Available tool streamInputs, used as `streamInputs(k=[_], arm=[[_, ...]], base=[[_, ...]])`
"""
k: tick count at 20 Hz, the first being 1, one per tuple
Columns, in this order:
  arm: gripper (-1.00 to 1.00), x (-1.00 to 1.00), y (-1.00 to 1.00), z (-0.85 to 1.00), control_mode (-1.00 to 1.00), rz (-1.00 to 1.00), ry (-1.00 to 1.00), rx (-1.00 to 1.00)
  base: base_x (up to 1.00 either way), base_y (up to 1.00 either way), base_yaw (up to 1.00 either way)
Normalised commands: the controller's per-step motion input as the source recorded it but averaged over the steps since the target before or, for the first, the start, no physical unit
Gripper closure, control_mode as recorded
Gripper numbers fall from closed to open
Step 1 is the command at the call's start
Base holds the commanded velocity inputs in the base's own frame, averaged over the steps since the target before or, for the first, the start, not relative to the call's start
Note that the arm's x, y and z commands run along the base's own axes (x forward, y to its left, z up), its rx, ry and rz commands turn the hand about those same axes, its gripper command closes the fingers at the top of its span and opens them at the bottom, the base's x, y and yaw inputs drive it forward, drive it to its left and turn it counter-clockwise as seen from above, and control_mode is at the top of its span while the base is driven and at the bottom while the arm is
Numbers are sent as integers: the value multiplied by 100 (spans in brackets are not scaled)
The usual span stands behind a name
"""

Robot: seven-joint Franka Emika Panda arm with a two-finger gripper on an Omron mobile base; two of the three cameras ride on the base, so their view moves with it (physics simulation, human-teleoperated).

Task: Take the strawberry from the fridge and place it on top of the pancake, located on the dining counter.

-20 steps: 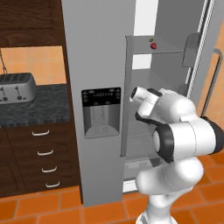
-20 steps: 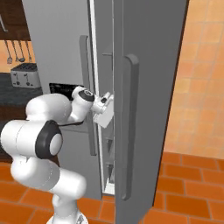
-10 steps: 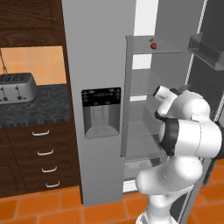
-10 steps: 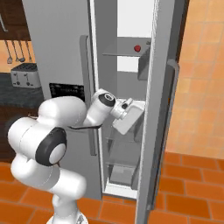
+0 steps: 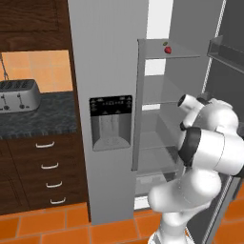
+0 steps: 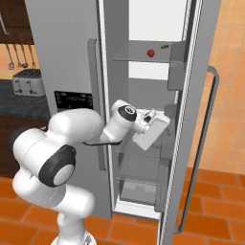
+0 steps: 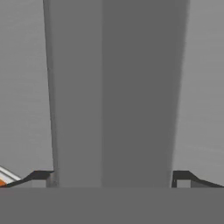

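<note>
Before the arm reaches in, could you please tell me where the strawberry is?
The strawberry sits on the top shelf inside the open fridge, just left of a small olive-green item in the right base view.

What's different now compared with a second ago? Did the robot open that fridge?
Yes. The fridge's right door has swung from about half open to wide open, with the arm sweeping outward alongside it. The gripper is open and holds nothing, its fingertips spread on either side of a grey bar. The strawberry and the small green item stayed on the upper shelf; the toaster has not moved.
</note>
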Motion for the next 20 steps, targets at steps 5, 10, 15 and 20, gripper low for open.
streamInputs(k=[5, 10, 15, 20], arm=[[-100, -18, 82, 40, -100, 8, 0, 4], [-100, -19, 90, 28, -100, 1, 0, 16], [-100, -21, 78, 0, -100, 1, 0, 80], [-100, -25, 89, 14, -100, -1, 0, 74]], base=[[0, 0, 0], [0, 0, 0], [0, 0, 0], [0, 0, 0]])
